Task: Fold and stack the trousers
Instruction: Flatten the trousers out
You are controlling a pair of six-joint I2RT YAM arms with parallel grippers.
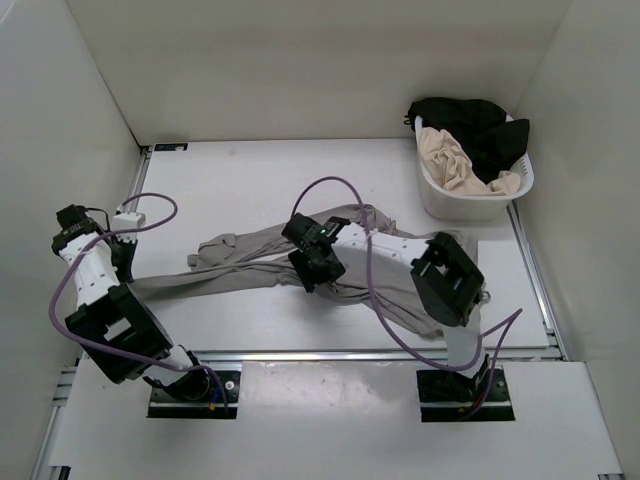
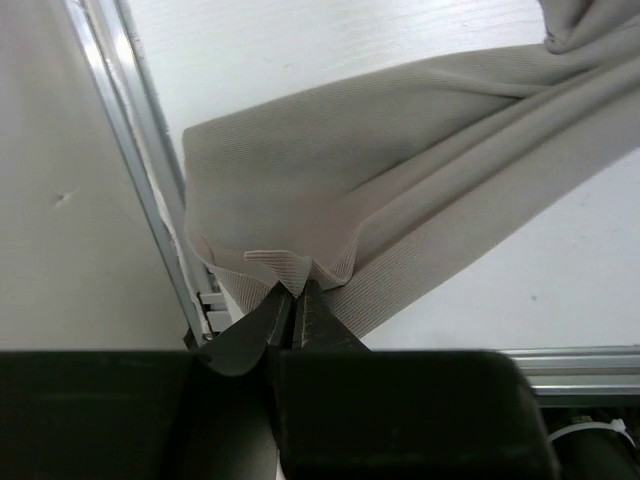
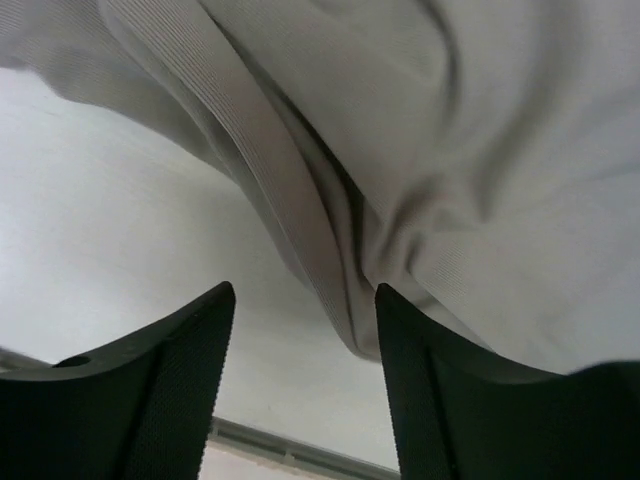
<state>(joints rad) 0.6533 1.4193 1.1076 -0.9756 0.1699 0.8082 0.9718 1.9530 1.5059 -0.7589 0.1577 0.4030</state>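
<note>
Grey trousers (image 1: 250,262) sprawled, rumpled, mid-table

From the top you can't see the middle of the trousers (image 1: 240,268): the right arm (image 1: 390,248) covers it, and the right gripper's (image 3: 305,295) tips too. In its wrist view, the cloth above the spread fingers (image 3: 170,370) is blurred and cut off top and right. Ahead of the left gripper (image 2: 297,292), the leg exits upper right, and the pinched hem is buried between the tips.
</note>
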